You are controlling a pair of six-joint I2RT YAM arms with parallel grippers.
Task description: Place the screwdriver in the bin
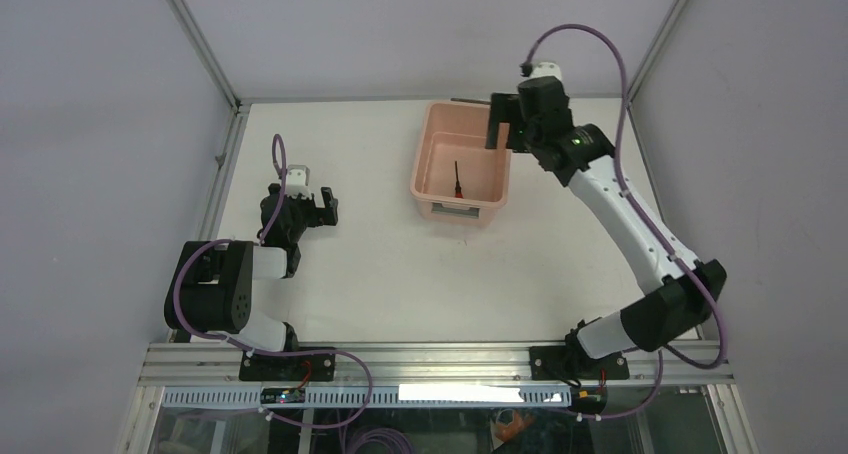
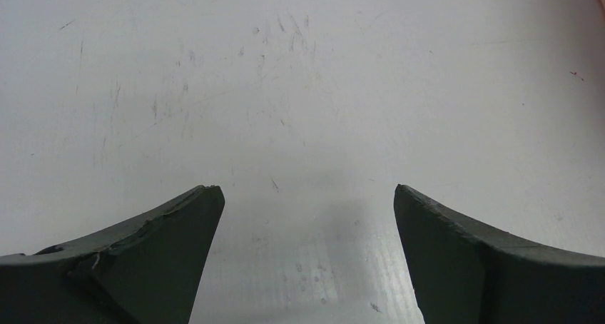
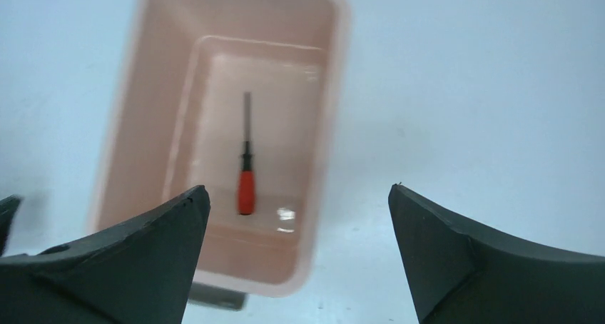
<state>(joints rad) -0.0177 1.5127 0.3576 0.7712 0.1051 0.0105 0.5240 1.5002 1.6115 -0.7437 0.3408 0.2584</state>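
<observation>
**Top external.** The right gripper hangs over the far right corner of the bin. Its jaws are spread wide with nothing between them. The screwdriver lies on the bin's floor, below this gripper and off to its left. The left gripper is well apart from the bin, over bare table. It also looks parted and empty.

**Left wrist.** Only scuffed table surface shows between and beyond the fingers. The jaws stand far apart and grasp nothing. The screwdriver is not in this view.

**Right wrist.** The bin sits beneath and ahead of the open jaws. The screwdriver lies flat along the bin's length and touches neither wall. Its red handle is nearer the gripper and its black shaft points away. It lies closer to the left finger than to the right one. A dark handle on the bin's near short side peeks out just past that left fingertip.

**Handling.** The screwdriver looks light and stiff. Its smooth round handle would likely roll or slip under a careless pinch. If it needed lifting again, the red handle is the thicker and safer place to close across, since the thin shaft offers little to grip. As it lies now, the task appears done.

**What each view adds.** The top view alone shows both arms and how far the left one sits from the bin. The right wrist view shows most clearly which way the screwdriver points.
</observation>
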